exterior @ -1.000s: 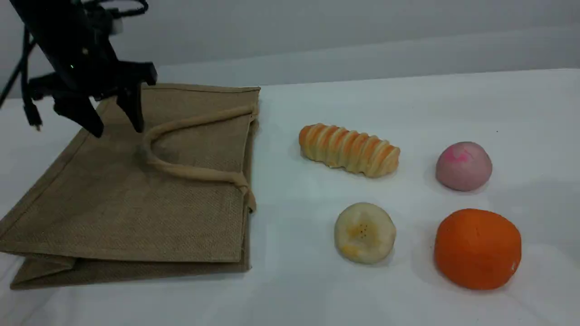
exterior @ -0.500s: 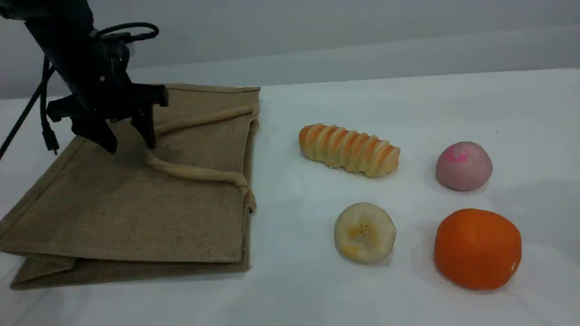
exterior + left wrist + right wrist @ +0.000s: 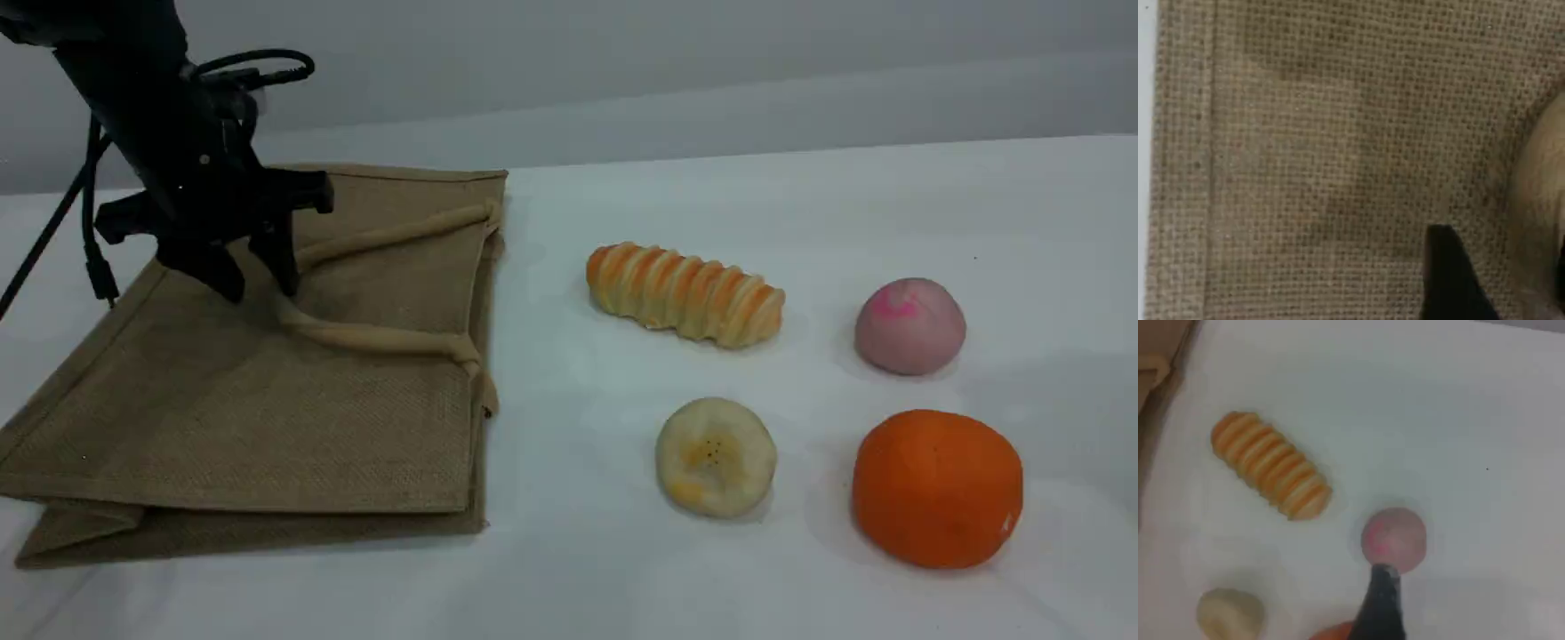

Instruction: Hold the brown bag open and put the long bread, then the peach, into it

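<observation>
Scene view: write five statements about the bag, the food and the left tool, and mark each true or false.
1. The long bread lies on the table, outside the brown bag. True.
2. The peach is inside the bag. False: it sits on the table, behind the orange fruit.
3. The left tool is down on the bag at the bend of its handle. True.
4. The bag stands upright with its mouth open. False: it lies flat on the table, folded.
5. The banana slice touches the long bread. False: they lie apart, with bare table between them.
</observation>
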You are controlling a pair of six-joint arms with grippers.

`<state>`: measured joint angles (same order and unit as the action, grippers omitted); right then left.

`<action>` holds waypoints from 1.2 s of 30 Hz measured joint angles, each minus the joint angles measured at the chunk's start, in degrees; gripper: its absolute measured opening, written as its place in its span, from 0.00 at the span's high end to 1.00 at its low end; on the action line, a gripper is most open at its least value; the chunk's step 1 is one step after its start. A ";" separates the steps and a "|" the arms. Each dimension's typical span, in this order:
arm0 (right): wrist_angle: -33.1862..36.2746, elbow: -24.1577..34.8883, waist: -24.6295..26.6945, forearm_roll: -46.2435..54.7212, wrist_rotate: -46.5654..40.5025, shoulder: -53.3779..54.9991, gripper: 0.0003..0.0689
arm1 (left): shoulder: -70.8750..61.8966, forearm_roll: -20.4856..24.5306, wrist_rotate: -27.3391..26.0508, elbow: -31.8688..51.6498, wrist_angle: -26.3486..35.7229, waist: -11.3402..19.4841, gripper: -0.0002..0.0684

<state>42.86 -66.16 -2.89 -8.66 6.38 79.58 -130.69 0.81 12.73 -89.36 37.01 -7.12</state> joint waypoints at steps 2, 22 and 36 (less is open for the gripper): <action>0.00 0.00 0.00 0.00 0.00 0.00 0.15 | 0.00 0.00 0.00 0.00 0.00 0.00 0.59; 0.10 0.00 0.00 0.00 0.00 0.00 0.15 | 1.42 0.13 -5.13 -0.45 2.70 0.00 0.88; 0.81 0.00 0.00 0.32 0.25 0.00 0.15 | 10.47 0.68 -15.75 -11.35 19.41 0.00 0.88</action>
<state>43.67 -66.16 -2.89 -8.33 6.63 79.58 -120.22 1.49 -3.01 -100.71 56.42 -7.12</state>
